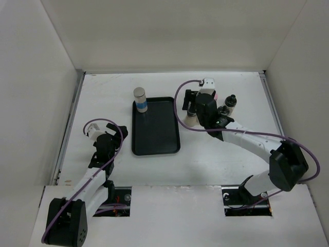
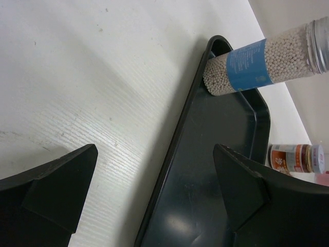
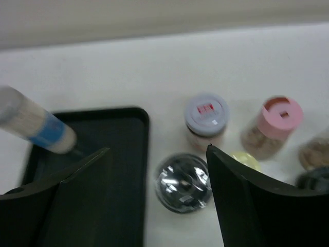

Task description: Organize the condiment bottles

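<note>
A black tray (image 1: 156,135), rectangular with rounded corners and a raised rim, lies flat on the white table (image 1: 205,170), its long sides running front to back. Beside the tray the tabletop shows faint wood grain and small specks. Behind the tray rises a plain back wall (image 1: 169,36). The left wall (image 1: 31,103) and right wall (image 1: 303,77) stand well apart from it. Nearer than the tray, a white board (image 1: 175,211) has 2 rectangular cut-outs.
</note>
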